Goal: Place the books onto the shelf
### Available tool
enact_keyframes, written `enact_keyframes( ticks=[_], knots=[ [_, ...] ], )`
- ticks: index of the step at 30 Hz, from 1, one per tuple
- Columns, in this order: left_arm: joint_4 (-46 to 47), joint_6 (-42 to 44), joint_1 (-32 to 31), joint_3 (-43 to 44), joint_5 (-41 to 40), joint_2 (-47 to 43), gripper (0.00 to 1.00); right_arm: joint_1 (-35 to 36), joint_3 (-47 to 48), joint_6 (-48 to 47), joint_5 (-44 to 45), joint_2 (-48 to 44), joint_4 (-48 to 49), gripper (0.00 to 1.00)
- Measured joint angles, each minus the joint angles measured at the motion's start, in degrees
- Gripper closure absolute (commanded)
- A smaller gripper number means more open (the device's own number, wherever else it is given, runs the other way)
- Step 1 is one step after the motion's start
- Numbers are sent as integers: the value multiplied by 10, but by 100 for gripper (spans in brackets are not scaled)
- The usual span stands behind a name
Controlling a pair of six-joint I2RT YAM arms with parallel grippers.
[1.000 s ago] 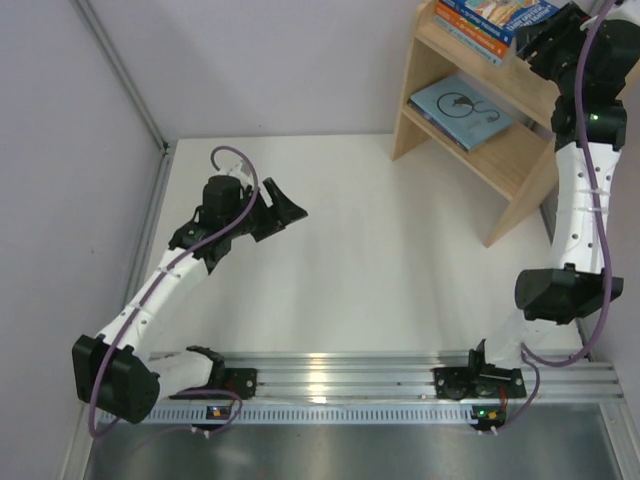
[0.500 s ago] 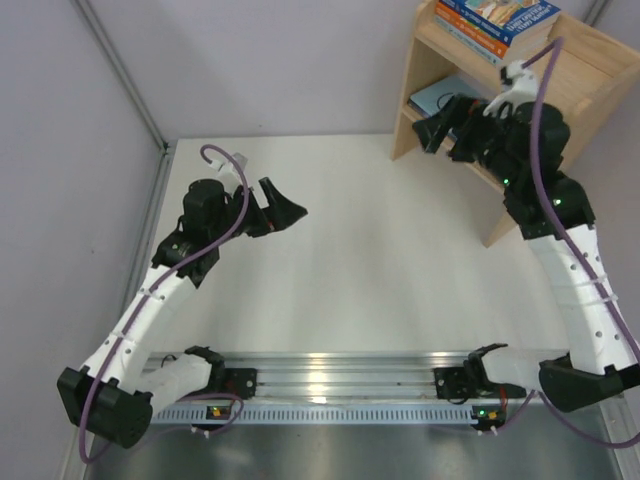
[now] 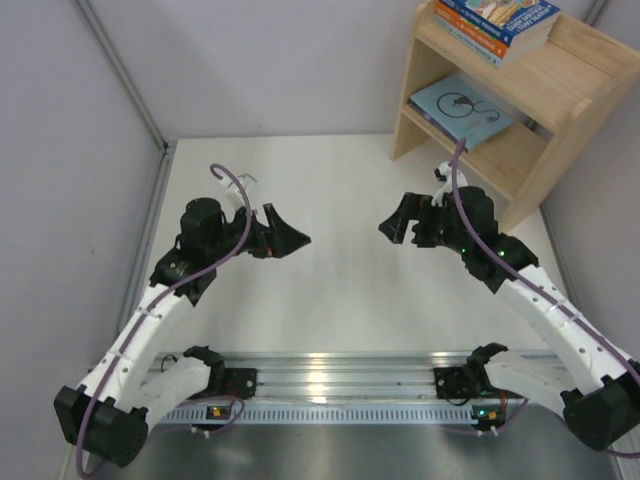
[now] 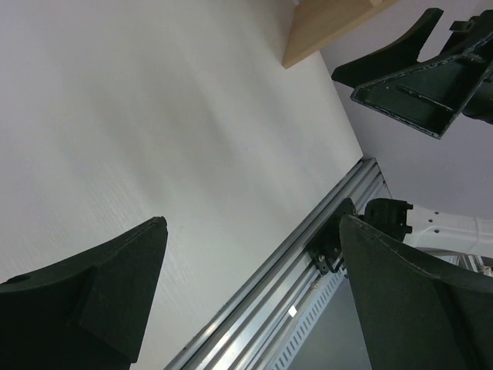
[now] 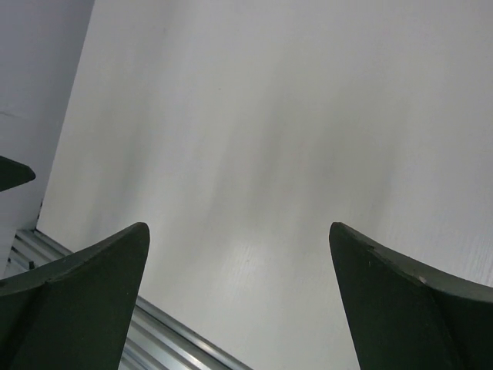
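Wooden shelf (image 3: pixel 565 85) bearing books (image 3: pixel 497 20) stands beyond left end effector (image 3: pixel 287 226) and right end effector (image 3: pixel 398 222), both spread

The shelf (image 3: pixel 565 85), books (image 3: pixel 500 18) on both tiers, stands on the table (image 3: pixel 340 280).

Bright, even overhead light washes the matte white counter (image 3: pixel 340 250), leaving faint soft shadows. Glare streaks the ribbed silver aluminium rail (image 3: pixel 320 362) (strongest mid-length). Wrist views show the counter smeared, and the black left claw (image 4: pixel 253 231) is a dark, detail-poor silhouette.
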Motion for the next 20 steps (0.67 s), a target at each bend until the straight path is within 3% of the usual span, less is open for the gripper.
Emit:
enact_keyframes(
  ticks=[8, 20],
  knots=[
    [13, -22, 0, -25, 15, -42, 1, 0, -47, -5, -40, -37, 35, 0],
    [18, -22, 0, -25, 26, -31, 2, 0, -74, 0, -58, -62, 79, 0]
  ],
)
